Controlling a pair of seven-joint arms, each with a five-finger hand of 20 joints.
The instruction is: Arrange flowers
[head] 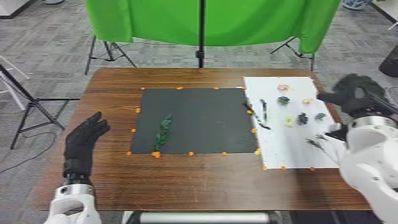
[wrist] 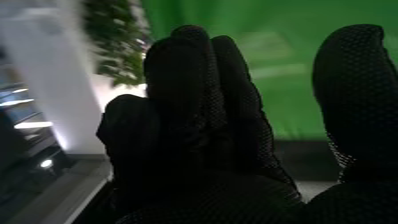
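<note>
While the right hand hovers beside the white sheet bearing flower heads, thumb apart from extended fingers, the left hand hangs relaxed over the wooden table. A leafy green sprig lies on the black sheet.

On the black mat, left of its centre, we see 1 green leafy stem lying lengthwise. We find 1 dark stem across the mat's right edge. Right of the mat, we see 1 straighter dark stem, a pink bloom, a peach bloom, a pale yellow bloom, 3 greenish clusters and thin branching sprigs.
</note>
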